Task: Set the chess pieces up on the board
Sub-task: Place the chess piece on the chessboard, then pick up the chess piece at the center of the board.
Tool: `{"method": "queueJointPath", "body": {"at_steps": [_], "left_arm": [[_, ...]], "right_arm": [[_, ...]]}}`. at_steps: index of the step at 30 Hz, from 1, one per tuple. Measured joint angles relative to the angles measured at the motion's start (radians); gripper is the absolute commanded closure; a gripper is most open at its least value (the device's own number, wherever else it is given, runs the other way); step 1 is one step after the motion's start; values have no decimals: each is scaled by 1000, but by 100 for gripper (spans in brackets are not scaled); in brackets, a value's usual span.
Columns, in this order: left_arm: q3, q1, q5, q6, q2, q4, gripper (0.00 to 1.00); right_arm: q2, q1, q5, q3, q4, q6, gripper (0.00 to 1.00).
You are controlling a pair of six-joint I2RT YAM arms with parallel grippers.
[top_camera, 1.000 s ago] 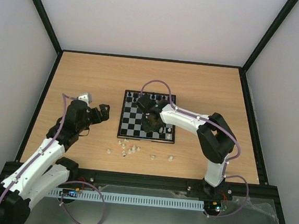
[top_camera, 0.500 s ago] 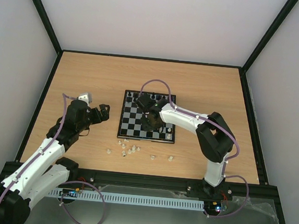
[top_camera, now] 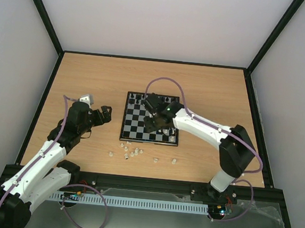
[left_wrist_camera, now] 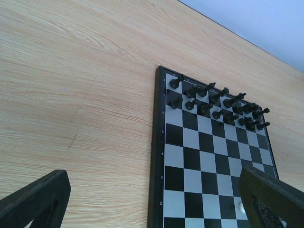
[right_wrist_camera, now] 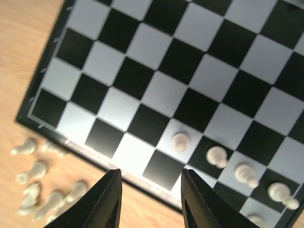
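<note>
The checkered board [top_camera: 133,124] lies mid-table, with black pieces [top_camera: 167,100] along its far rows. Several cream-white chess pieces [top_camera: 132,153] lie loose on the table in front of the board; several others [right_wrist_camera: 217,156] stand on the board's near right squares. My right gripper [top_camera: 154,126] hovers over the board's near edge, open and empty [right_wrist_camera: 151,199]. My left gripper [top_camera: 105,114] is open and empty left of the board, looking at the board [left_wrist_camera: 209,156] from its left side.
The wooden table [top_camera: 91,82] is framed by black rails [top_camera: 38,104] and white walls. The right arm [top_camera: 210,131] reaches across the board's right edge. Loose white pieces [right_wrist_camera: 38,190] lie just off the board's near-left corner.
My right arm has stretched out, its elbow swinging right and toward the near edge, while the gripper stays over the board's near rows. My left arm has not moved.
</note>
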Motion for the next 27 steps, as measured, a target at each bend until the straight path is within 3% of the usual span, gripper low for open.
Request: {"method": "queueJointPath", "body": {"at_steps": [10,27], "left_arm": [[-5,6,0,-18,0,0,0],[-18,6,-3,-30,-22,-5,1]], "right_arm": [[-35,157,-35,-142,39,55,66],[53,218,-44,-162,93,101,73]]}}
